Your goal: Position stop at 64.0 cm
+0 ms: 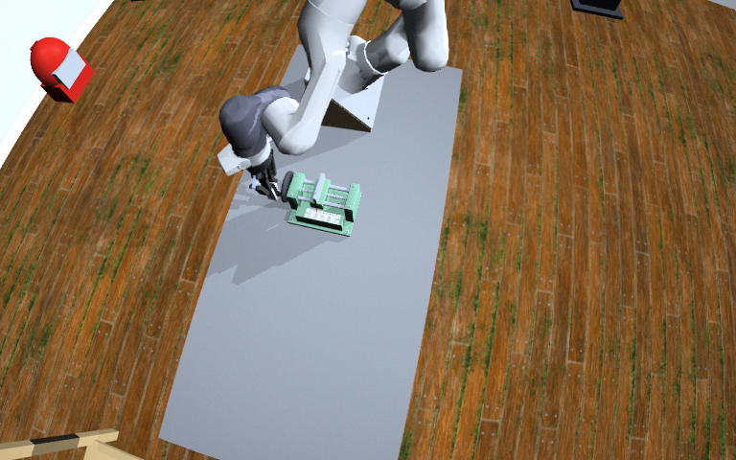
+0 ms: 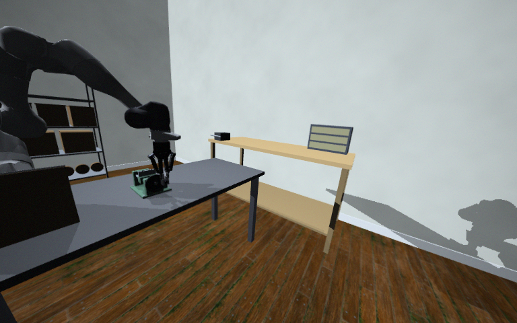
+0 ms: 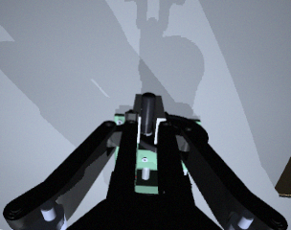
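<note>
Clenched on the handwheel's dark crank handle (image 3: 148,111), the gripper (image 1: 274,195) (image 2: 164,180) (image 3: 147,104) pointed down from the bent robot arm (image 1: 326,68) (image 2: 89,68), presumably so that it could carry the handle round without fouling the wheel. Beneath stretched the grey table (image 1: 314,341) (image 2: 229,171), on which the green screw-driven stop fixture (image 1: 356,196) (image 2: 145,194) (image 3: 146,158) stood upright, its flat base likely there to steady it during turning. At one end was the black handwheel (image 1: 287,187) (image 2: 153,183) (image 3: 198,131), facing outward where the fingers could reach. The grey sliding stop (image 1: 319,188) (image 2: 145,173) sat across the rods between the end blocks, nearer the wheel. Along the front ran the white scale (image 1: 332,218), its red pointer (image 1: 316,211) too small to read. Adjustment seemed the step in hand; release and a clear retreat remained.
</note>
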Controlling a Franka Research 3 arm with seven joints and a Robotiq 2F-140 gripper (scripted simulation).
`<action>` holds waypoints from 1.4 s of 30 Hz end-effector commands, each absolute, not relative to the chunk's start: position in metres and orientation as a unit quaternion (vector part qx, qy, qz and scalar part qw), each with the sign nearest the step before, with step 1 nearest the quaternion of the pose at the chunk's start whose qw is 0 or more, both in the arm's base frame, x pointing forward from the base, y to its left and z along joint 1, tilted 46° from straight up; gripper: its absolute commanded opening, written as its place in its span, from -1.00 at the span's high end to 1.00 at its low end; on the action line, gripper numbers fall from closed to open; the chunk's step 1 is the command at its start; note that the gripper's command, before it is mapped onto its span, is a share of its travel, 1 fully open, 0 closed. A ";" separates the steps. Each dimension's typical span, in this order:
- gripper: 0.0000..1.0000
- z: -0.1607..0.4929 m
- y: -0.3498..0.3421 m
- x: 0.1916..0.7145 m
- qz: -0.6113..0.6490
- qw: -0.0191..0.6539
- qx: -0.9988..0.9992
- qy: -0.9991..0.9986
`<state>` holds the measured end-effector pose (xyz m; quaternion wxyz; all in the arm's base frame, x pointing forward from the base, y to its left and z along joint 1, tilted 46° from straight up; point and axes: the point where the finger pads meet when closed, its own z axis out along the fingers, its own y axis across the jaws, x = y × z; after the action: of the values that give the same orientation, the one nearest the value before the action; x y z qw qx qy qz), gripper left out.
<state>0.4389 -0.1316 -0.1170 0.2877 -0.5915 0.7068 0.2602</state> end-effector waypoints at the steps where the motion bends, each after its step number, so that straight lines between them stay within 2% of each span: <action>1: 0.92 -0.121 -0.129 0.440 0.260 0.287 -0.591 0.708; 42: 0.92 -0.133 -0.117 0.441 0.260 0.287 -0.591 0.708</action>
<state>0.4414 -0.1182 -0.1304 0.2877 -0.5906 0.7075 0.2606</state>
